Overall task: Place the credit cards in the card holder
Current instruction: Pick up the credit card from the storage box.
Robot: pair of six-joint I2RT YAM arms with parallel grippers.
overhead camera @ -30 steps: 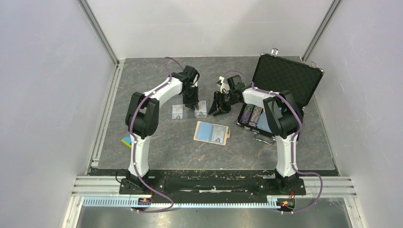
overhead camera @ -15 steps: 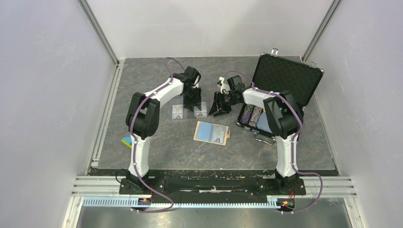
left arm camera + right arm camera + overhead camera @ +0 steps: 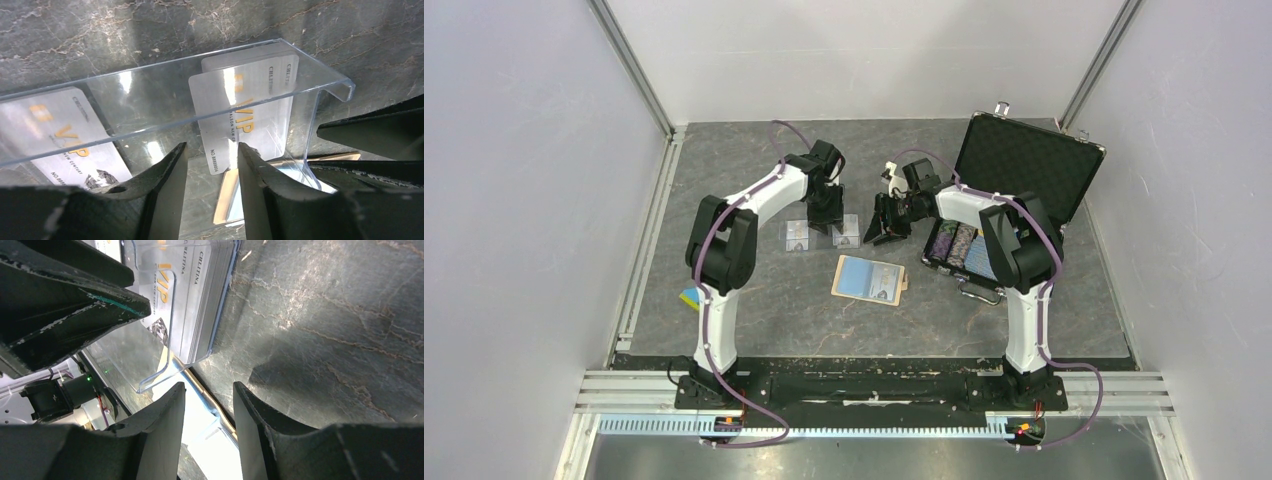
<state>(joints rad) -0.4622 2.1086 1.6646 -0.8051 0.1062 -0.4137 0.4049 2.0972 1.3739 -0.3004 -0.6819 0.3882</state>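
The two stacks of credit cards (image 3: 245, 112), both lettered "VIP" in gold, lie side by side at a clear plastic stand (image 3: 150, 95) and are seen through it. They sit mid-bench (image 3: 754, 300), toward the far edge. The card holder (image 3: 870, 278) lies open, apart from them and closer to the near edge. The left hand (image 3: 211, 147) hangs over the stack closer to the right edge, fingers slightly apart, the stack's end showing between them. The right hand (image 3: 208, 385) is just beside the stand, fingers apart and empty. A black case (image 3: 1024, 165) stands open at the far right corner.
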